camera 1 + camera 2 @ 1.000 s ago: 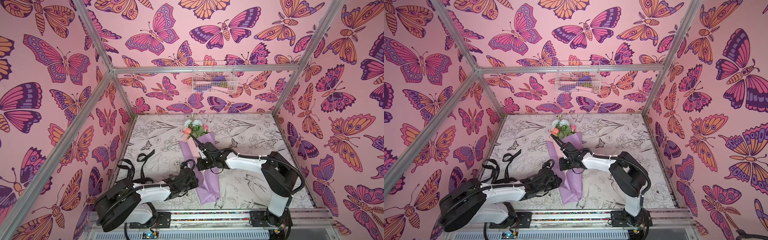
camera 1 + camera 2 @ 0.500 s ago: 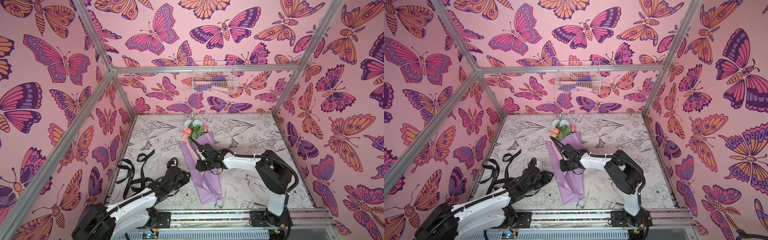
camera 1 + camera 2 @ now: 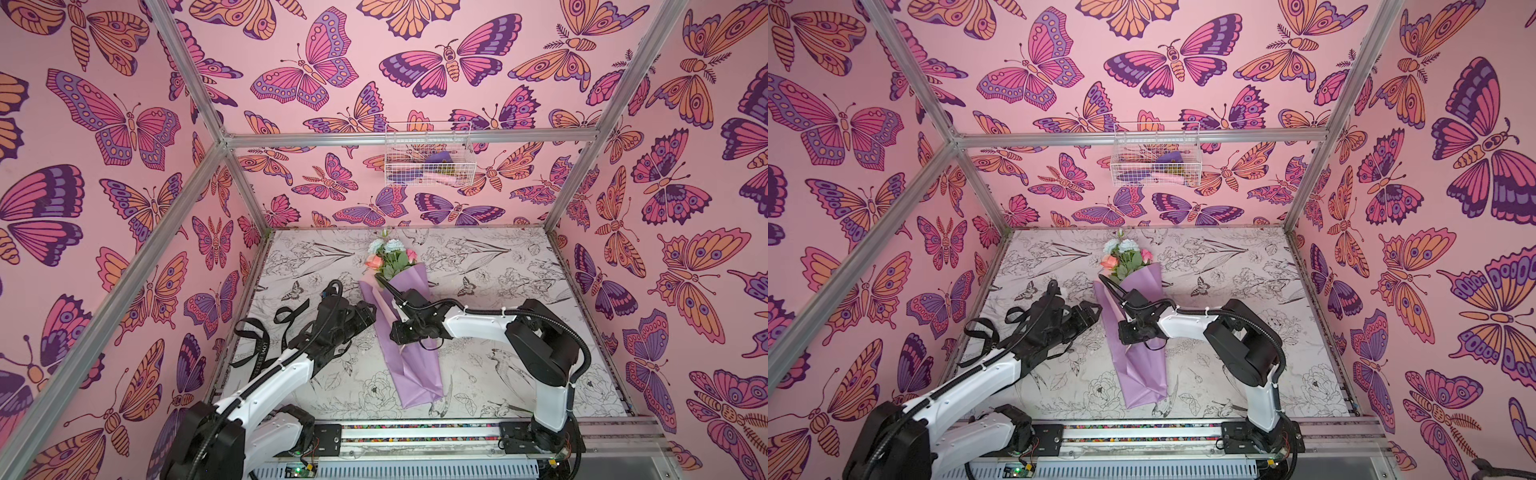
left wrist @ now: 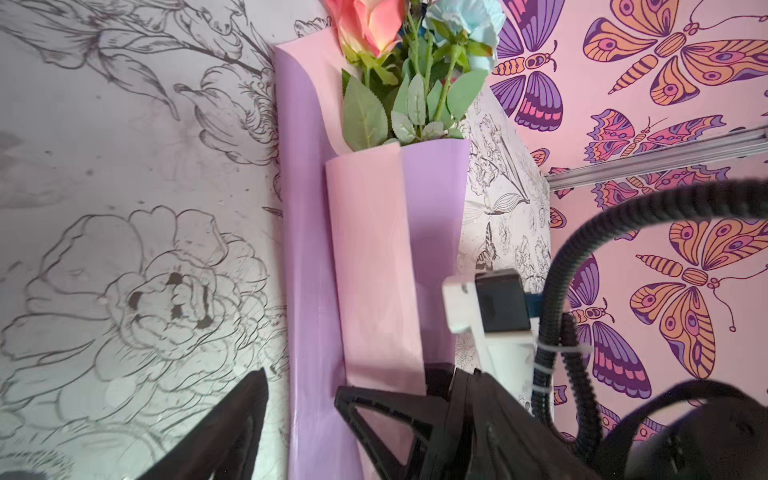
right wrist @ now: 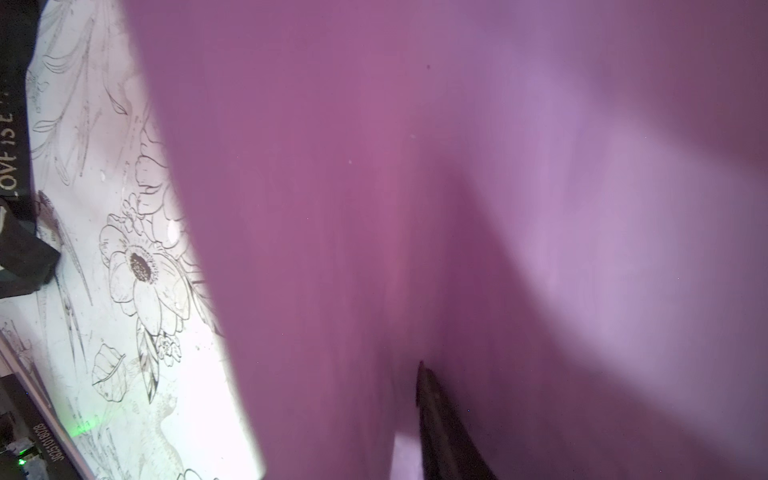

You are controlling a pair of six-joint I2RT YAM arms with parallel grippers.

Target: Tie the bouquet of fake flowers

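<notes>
One bouquet of fake flowers [image 3: 417,374] is laid lengthwise in middle of printed table [image 3: 519,266], blooms toward back wall. Left gripper [image 4: 299,384] is placed just beside left edge of lilac wrap [image 4: 307,249]; fingers [image 4: 245,411] are spread wide, paper edge seen between them, not clamped. Right gripper [image 3: 401,332] is set on top of wrap at mid-length; its wrist view is filled by purple paper, so jaw state cannot be told. Black lettered ribbon [image 3: 257,345] is seen looped on table beside left arm, apart from bouquet. White wire basket [image 3: 428,153] is hung on back wall.
</notes>
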